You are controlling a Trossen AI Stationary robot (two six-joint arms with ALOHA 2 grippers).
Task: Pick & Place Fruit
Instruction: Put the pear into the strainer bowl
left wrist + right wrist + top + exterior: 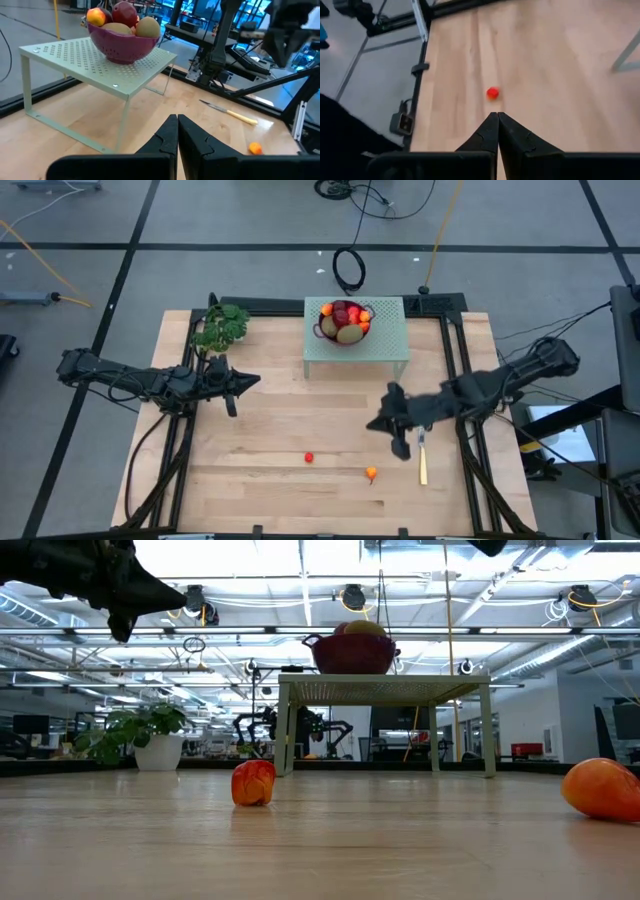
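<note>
The left gripper [250,381] has its jaws pressed fully together with nothing between them; it hangs above the wooden table [270,480] toward the left edge, just in front of the leafy potted sprig [221,327] that stands at the far left corner. The right gripper [377,423] is likewise closed tight on nothing, its fingers [496,131] meeting in a seam, and it hovers right of the table's middle, clear of the wood. Most of the fruit sits heaped in a dark red colander [343,321] on a pale green perforated stand [385,345] at the middle of the far edge: brownish-green ovals [147,26], a dark red ball [124,10] and an orange-red piece [96,17] rise above its rim. Two pieces lie loose on the table toward the near edge: a small red fruit [309,458] near the centre, and an orange-red fruit [371,473] to its right and nearer the edge, well apart from each other. A slim yellow-handled knife [422,460] lies beside the right edge, near the orange-red fruit
</note>
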